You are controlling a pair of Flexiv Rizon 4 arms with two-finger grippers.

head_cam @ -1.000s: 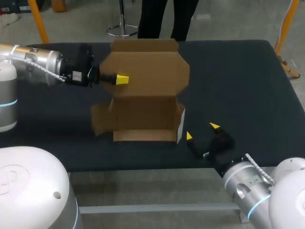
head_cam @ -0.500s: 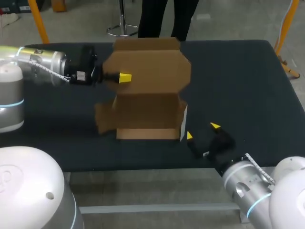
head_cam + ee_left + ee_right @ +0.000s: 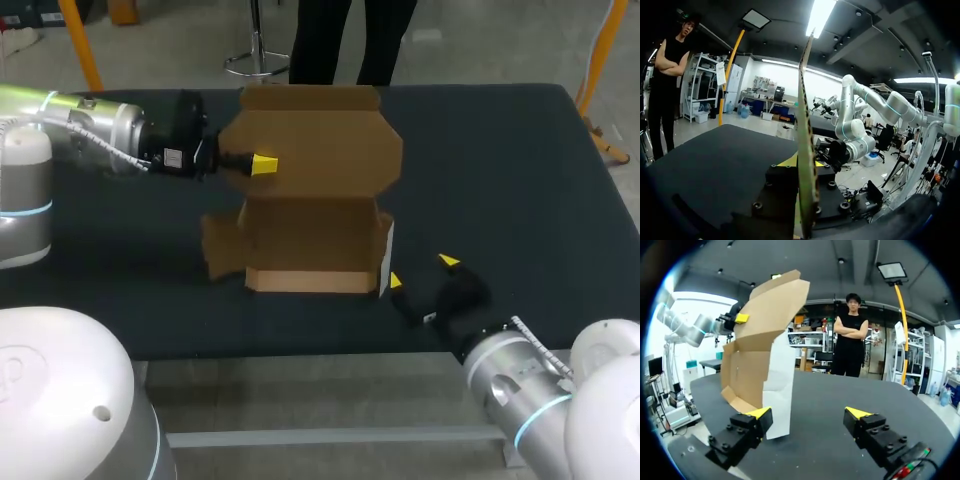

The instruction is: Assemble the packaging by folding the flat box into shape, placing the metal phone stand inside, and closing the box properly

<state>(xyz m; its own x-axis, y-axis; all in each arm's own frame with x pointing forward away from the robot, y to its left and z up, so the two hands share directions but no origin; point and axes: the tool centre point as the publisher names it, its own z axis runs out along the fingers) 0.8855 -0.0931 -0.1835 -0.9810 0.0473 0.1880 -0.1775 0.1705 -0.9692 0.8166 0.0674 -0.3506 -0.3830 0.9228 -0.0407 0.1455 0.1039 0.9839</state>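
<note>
Left claw (image 3: 262,165) is gripping the box (image 3: 310,220) by its upright lid; right claw (image 3: 420,272) is sitting released beside its front corner.

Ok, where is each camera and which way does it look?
Head view: high behind the robot, looking down on box, left gripper, right gripper.
Left wrist view: on the left arm, facing the box's edge, pinched between its fingers.
Right wrist view: on the right arm, facing the box past its open fingers.
All three share the box.
</note>
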